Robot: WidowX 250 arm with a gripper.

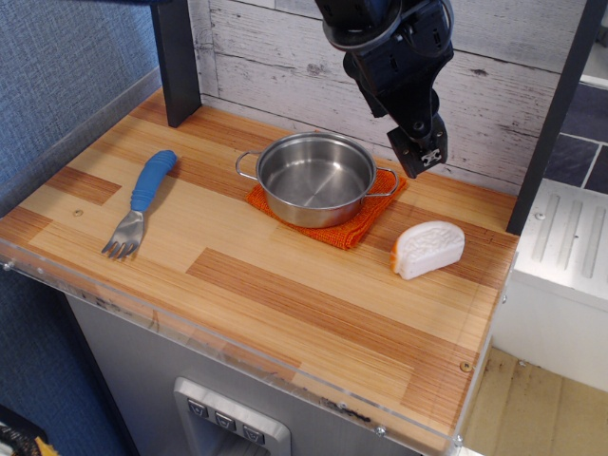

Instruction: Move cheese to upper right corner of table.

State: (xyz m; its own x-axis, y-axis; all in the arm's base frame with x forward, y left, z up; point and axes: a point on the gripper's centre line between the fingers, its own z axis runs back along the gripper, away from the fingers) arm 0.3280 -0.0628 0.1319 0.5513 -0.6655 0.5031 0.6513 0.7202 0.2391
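The cheese (428, 249), a small white half-round wedge with a pale orange cut face, lies on the wood-plank table (285, 285) near its right edge, toward the back. My black gripper (421, 157) hangs in the air above and behind the cheese, just right of the steel pot, clear of both. Its fingertips sit close together and hold nothing.
A steel pot (316, 178) stands on an orange cloth (353, 226) at the back middle. A blue-handled fork (140, 201) lies at the left. A dark post (177, 59) stands at the back left, another (556, 114) at the right. A white ribbed surface (568, 242) lies beyond the right edge.
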